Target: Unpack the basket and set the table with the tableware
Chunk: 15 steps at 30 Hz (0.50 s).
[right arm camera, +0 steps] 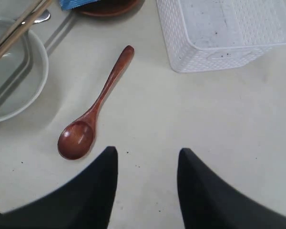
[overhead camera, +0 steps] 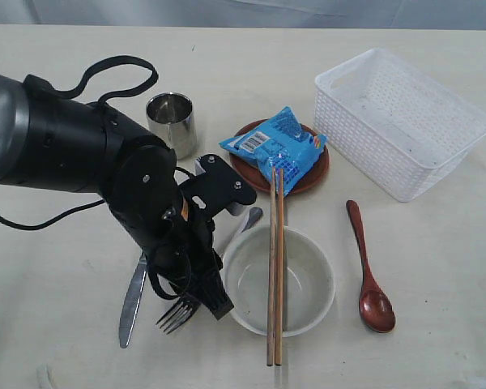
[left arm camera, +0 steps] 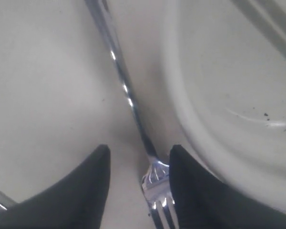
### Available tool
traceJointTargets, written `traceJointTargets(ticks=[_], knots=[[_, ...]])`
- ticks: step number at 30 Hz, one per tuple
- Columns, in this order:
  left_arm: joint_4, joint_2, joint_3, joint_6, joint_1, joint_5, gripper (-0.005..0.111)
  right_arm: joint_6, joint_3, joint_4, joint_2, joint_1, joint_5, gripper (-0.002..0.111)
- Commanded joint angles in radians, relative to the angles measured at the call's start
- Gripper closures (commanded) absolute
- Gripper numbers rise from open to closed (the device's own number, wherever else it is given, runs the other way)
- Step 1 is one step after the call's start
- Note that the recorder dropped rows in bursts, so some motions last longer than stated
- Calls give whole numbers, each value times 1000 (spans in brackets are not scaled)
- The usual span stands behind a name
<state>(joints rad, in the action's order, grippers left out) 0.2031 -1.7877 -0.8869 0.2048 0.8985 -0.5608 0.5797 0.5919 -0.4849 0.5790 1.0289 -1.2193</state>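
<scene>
Tableware is already spread over the table (overhead camera: 437, 267), and the white lattice basket (overhead camera: 364, 154) stands empty at the far right side, so I judge the unpacking done and the arranging under way. An off-white bowl (overhead camera: 308, 284) sits near the front middle with 2 chopsticks (overhead camera: 276, 267) laid across its rim; behind it a brown plate (overhead camera: 317, 174) carries a blue snack packet (overhead camera: 275, 146), and a steel cup (overhead camera: 172, 121) stands upright left of that. A dark wooden spoon (overhead camera: 368, 271) lies right of the bowl, a knife (overhead camera: 131, 304) left of it. Left gripper (left arm camera: 139, 149) is low over the fork (left arm camera: 157, 191), its jaws spread to either side of the fork's neck and not clamped on it; one jaw is just beside the bowl. Right gripper (right arm camera: 147, 152) hangs near the spoon, jaws apart and empty. Closing here risks the thin, flat fork skidding or pivoting out, and any sideways drift could knock the bowl and roll the chopsticks off.
</scene>
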Motion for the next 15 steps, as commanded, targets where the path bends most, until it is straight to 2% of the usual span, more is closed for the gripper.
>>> traceJointTargets(ticks=[1,11,13,15], knots=[[21,-30,7,-9,7,15,67,-1,-2,-5,-7,-1,-2,69],[21,-37,7,-15,7,29,68,-1,-2,8,-7,-1,-2,69],[21,-37,7,-27,7,29,71,-1,-2,8,-7,-1,-2,69],[21,-37,7,-29,7,29,80,-1,-2,8,-7,-1,-2,69]])
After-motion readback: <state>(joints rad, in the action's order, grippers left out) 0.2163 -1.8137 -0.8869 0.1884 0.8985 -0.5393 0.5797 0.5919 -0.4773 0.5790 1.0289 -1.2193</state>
